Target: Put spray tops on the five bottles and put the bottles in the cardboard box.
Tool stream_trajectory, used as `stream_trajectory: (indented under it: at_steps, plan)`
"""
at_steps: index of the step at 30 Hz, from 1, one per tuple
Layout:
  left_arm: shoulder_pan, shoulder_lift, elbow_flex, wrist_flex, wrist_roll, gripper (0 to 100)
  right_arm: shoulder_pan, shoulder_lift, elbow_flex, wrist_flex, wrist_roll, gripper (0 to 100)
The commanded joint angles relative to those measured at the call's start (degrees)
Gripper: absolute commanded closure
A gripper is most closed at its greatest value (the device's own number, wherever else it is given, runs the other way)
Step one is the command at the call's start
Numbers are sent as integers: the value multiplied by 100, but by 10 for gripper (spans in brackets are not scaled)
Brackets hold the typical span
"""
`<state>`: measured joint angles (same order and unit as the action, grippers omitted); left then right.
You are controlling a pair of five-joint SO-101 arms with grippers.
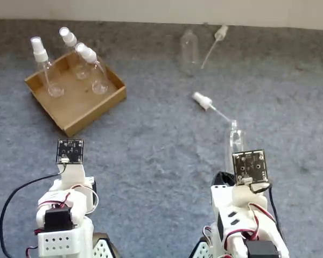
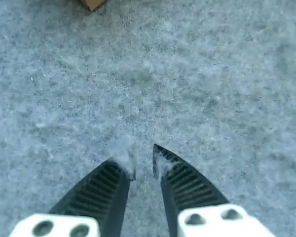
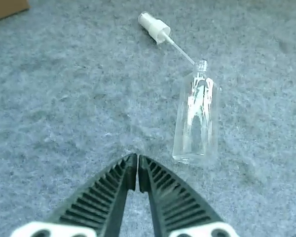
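Right hand point(image 3: 137, 163): fingers pressed together, nothing between them, low over the grey, felt-like tabletop point(image 1: 161, 161) near its near edge, right half.

Left hand point(image 2: 143, 163): fingertips slightly parted with a narrow gap, holding nothing, over bare felt near the near edge, left half.

Just beyond the right hand we log a clear bottle point(image 3: 196, 118) lying on its side and free of the fingers. Its long axis runs from near edge to far edge, with the open neck toward the far edge.

Its spray top point(image 3: 155, 27) lies loose past the neck, white head toward the far left. Its thin tube slants back, with the tip just beside the bottle's mouth.

A second bottle point(image 1: 189, 47), uncapped, sits close to the far edge. A second spray top point(image 1: 220, 33) lies just beside it, head toward the far edge and tube slanting toward the near edge.

The cardboard box point(image 1: 97, 115) sits toward the far left corner, turned at an angle to the edges. It holds three capped bottles point(image 1: 94, 70), which stand leaning.

A pale wall point(image 1: 161, 11) runs behind the far edge.
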<state>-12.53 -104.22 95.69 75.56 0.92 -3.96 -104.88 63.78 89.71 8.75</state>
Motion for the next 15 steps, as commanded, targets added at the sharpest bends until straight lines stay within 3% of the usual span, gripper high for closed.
stream_trajectory:
  at_steps: [1,15]
  plan:
    - [-57,-31,145,-70,-44,996,-57,-48,13,-215,62,994]
    - [-66,-31,145,-70,-44,996,-48,-48,435,-479,70,994]
